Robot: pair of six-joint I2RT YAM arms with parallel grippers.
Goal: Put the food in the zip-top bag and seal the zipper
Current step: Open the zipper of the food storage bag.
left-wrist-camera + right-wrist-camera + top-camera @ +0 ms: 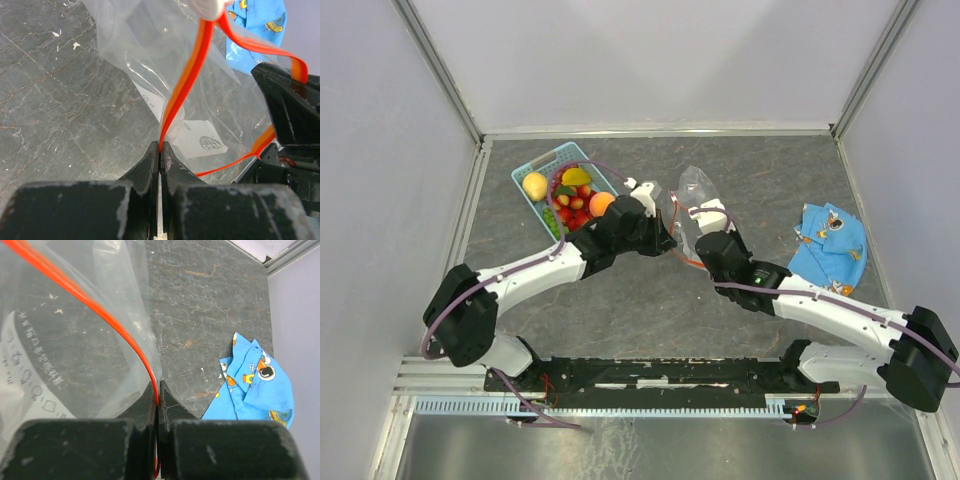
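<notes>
The clear zip-top bag (696,192) lies mid-table, its mouth held up and apart between my two grippers. My left gripper (669,238) is shut on the red-orange zipper (186,80) strip at one side of the mouth; its tips (160,146) pinch the strip. My right gripper (703,240) is shut on the zipper strip (102,312) at the opposite side; its tips (158,385) pinch it. The bag (55,350) looks empty apart from a white label. The food lies in the light blue basket (533,163): lemon (535,185), mango (576,176), peach (602,203), strawberries (576,207).
A crumpled blue printed cloth (831,245) lies at the right of the table, and also shows in the right wrist view (257,387) and the left wrist view (255,22). Grey walls and metal rails border the dark stone tabletop.
</notes>
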